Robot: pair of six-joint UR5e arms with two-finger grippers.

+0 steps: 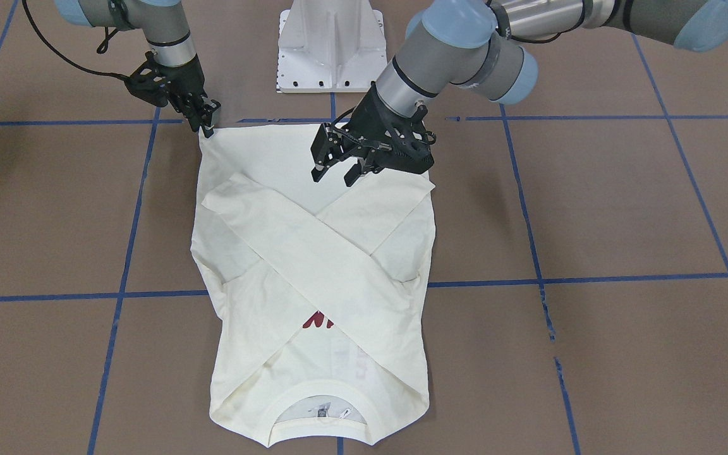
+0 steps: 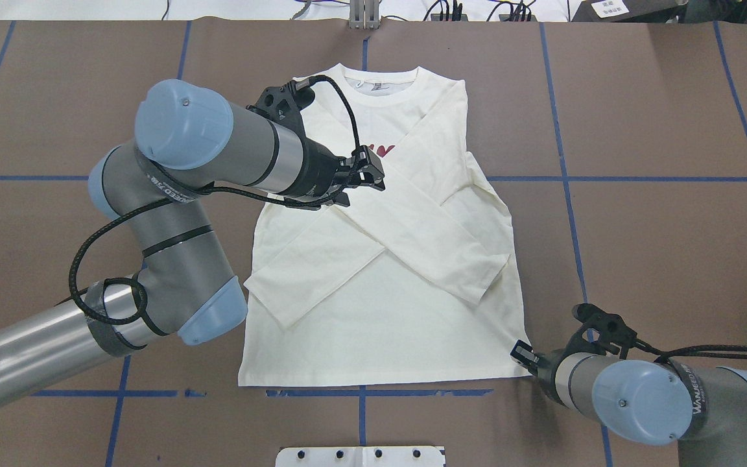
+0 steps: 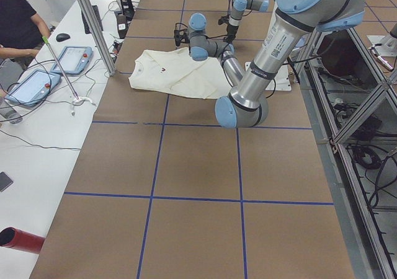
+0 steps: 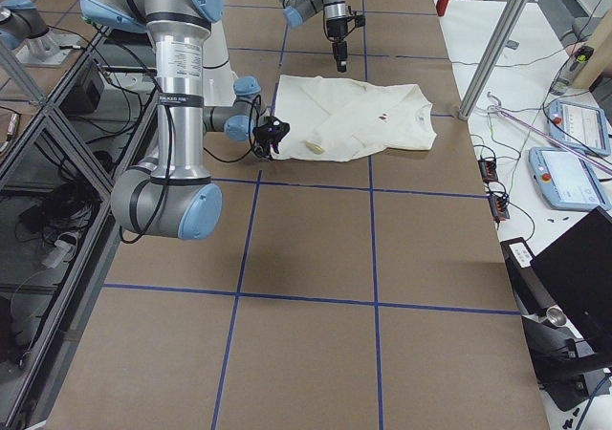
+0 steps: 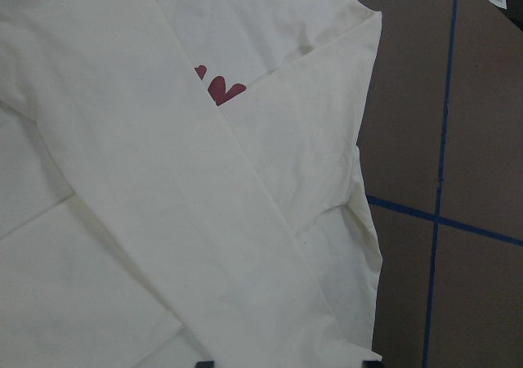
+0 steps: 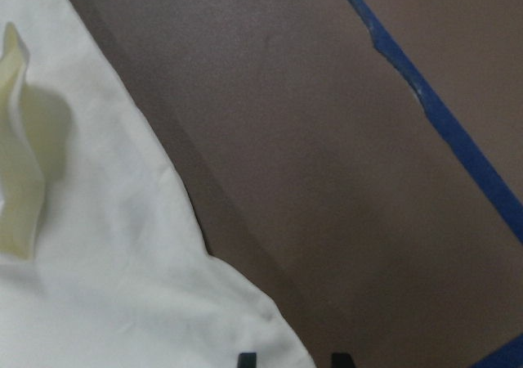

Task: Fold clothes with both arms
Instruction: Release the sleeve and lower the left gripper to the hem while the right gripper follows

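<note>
The cream-white T-shirt (image 1: 313,253) lies flat, front up, with both sleeves crossed over its chest and the neck away from the robot. A bit of dark red lettering (image 1: 316,321) shows between the sleeves. My left gripper (image 1: 333,178) hovers open above the shirt's lower body and holds nothing; in the overhead view it (image 2: 367,175) is over the crossed sleeves. My right gripper (image 1: 207,129) is down at the hem corner (image 2: 521,355). Its wrist view shows two fingertips (image 6: 245,358) a little apart with the shirt's corner (image 6: 82,262) reaching between them.
The white pedestal base (image 1: 332,44) stands at the robot's edge of the table. Blue tape lines (image 1: 591,278) grid the brown surface. A side desk with tablets (image 3: 37,84) and a person is beyond the shirt's neck end.
</note>
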